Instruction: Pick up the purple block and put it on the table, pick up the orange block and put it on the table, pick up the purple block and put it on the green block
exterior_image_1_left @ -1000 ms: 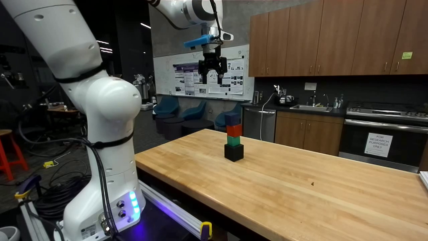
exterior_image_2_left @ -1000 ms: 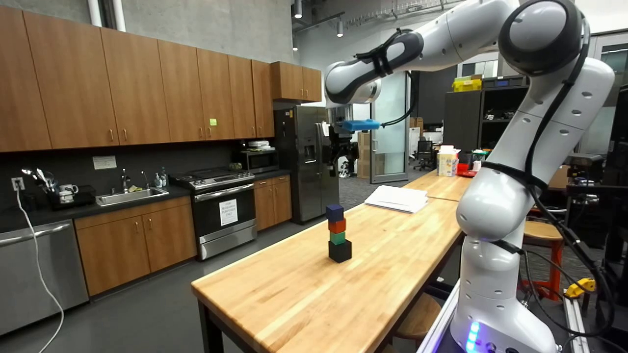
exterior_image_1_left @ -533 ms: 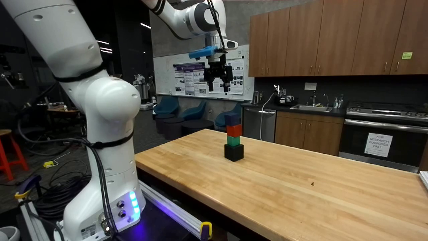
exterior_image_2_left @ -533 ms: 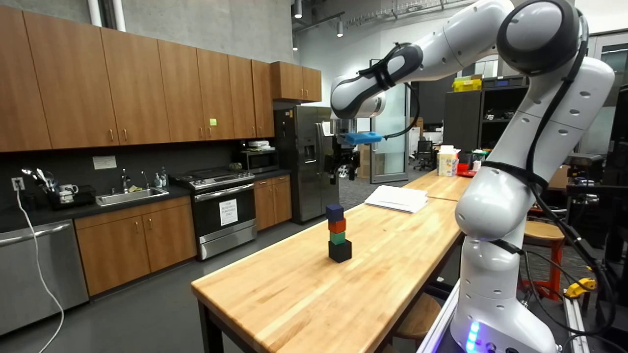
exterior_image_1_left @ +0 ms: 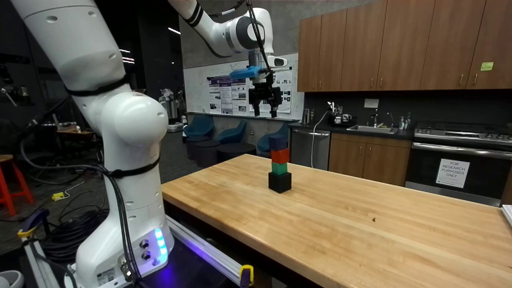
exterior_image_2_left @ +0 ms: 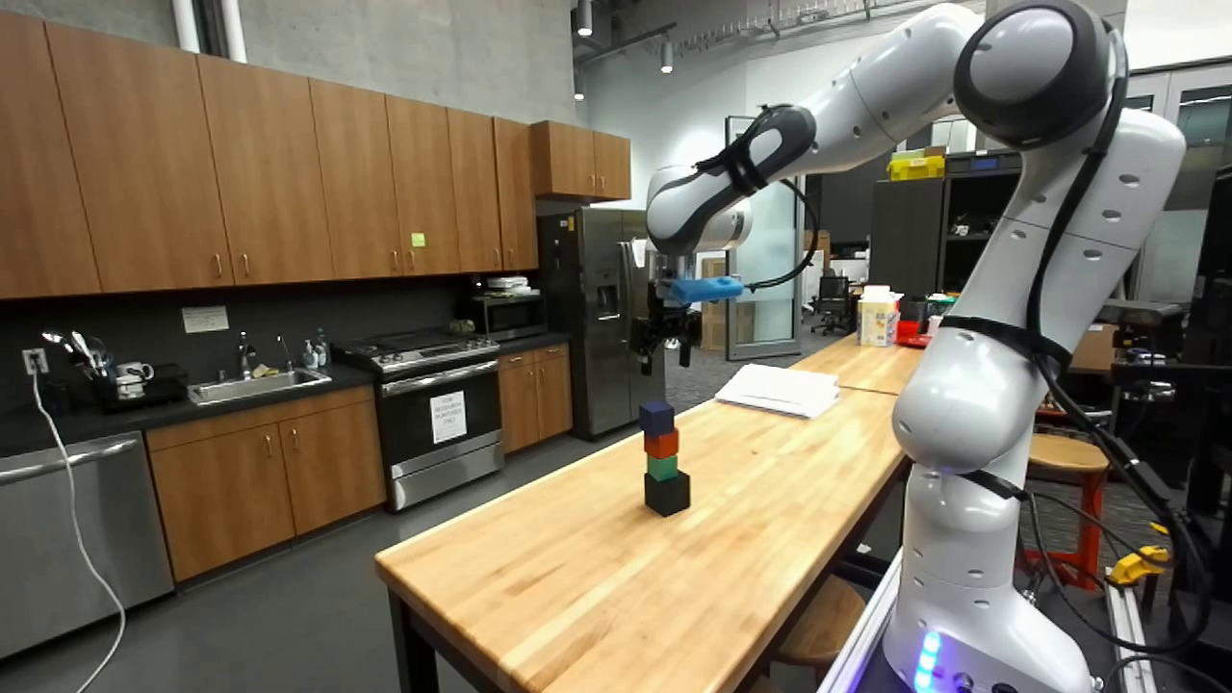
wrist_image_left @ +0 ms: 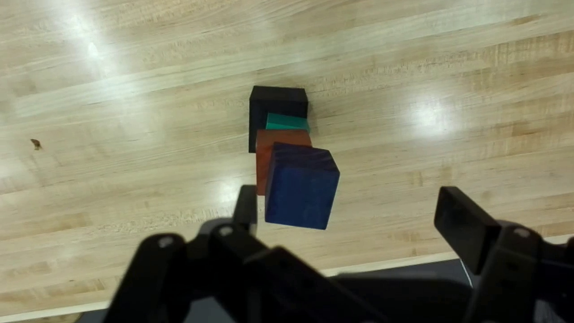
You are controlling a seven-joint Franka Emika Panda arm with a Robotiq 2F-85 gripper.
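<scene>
Hanging released and wide apart in an exterior view, the fingers (exterior_image_1_left: 273,112) are above the purple block (exterior_image_1_left: 278,142), which sits on the orange block (exterior_image_1_left: 280,156), that on the green block (exterior_image_1_left: 279,168), and that on a larger black cube (exterior_image_1_left: 280,183) upon the counter (exterior_image_1_left: 224,192). In an exterior view, white papers (exterior_image_2_left: 778,390) lie farther along the counter. In the wrist view, the purple block appears between the fingers.

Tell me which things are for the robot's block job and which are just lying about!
For the job:
purple block, on top
orange block, under it
green block, next down
black cube, which holds up the blocks
table
gripper, open

Just lying about:
white papers on the table
little brown speck
</scene>
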